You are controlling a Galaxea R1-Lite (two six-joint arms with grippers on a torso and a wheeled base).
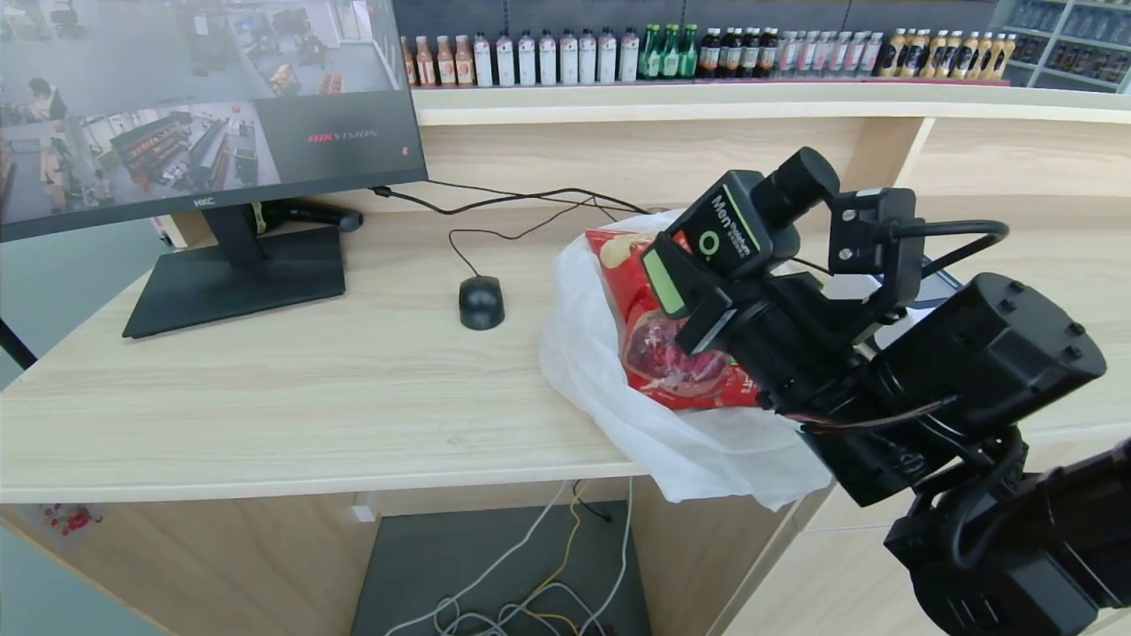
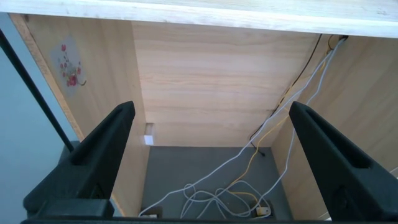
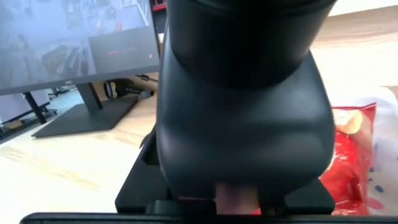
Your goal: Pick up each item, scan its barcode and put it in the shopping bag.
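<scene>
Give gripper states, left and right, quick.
Left gripper: open, empty.
Right gripper: closed on a black bottle, by the shopping bag.

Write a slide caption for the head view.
Right gripper holds black bottle over white plastic shopping bag with red snack packet.

One black bottle [image 1: 740, 225] up in the right gripper [image 1: 720, 296]. One white bag [image 1: 583, 353] just below it, one red snack packet [image 1: 658, 353] inside. Out to the gripper's left, one mouse [image 1: 482, 302], one monitor [image 1: 194, 97]. Far beyond it, a row of shelf bottles [image 1: 565, 57], too small to count.
</scene>
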